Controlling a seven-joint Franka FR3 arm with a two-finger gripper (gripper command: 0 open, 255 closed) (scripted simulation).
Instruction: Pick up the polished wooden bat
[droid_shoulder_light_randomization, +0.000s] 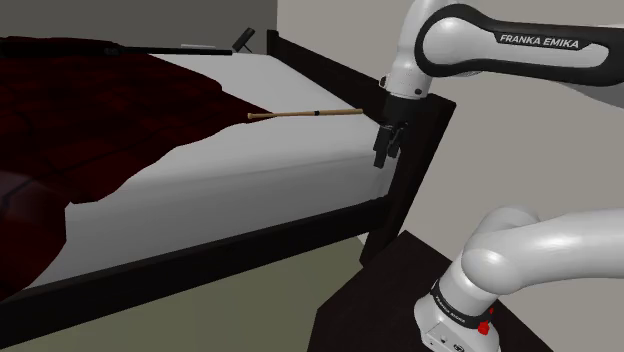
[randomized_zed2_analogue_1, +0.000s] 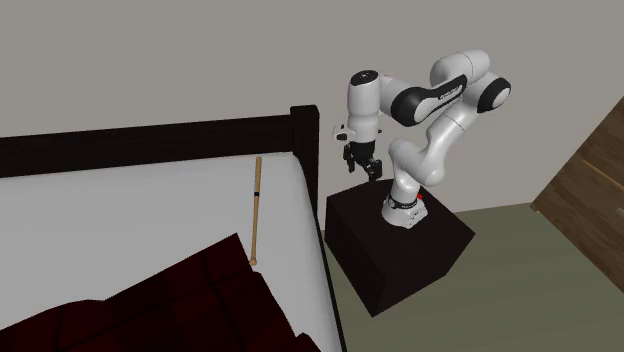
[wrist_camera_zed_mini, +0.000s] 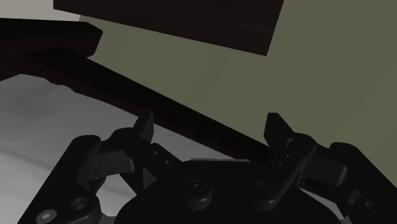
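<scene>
A long thin wooden bat (droid_shoulder_light_randomization: 305, 114) lies flat on the white mattress (droid_shoulder_light_randomization: 240, 170), its knob end touching the dark red blanket (droid_shoulder_light_randomization: 90, 110). From the second exterior view the bat (randomized_zed2_analogue_1: 256, 210) runs from the headboard end toward the blanket (randomized_zed2_analogue_1: 190, 300). My black gripper (droid_shoulder_light_randomization: 387, 142) hangs beside the bed's dark corner post, off the bat's thick end and not touching it. It (randomized_zed2_analogue_1: 361, 164) hovers over the gap between bed and stand. In the wrist view the fingers (wrist_camera_zed_mini: 146, 126) stand apart with nothing between them; the gripper (wrist_camera_zed_mini: 210, 129) is open above the bed's dark side rail.
The dark bed frame (droid_shoulder_light_randomization: 412, 150) and its corner post stand right next to the gripper. My black stand (randomized_zed2_analogue_1: 395, 250) sits close beside the bed on an olive floor. A wooden door (randomized_zed2_analogue_1: 590, 190) is at the second exterior view's right.
</scene>
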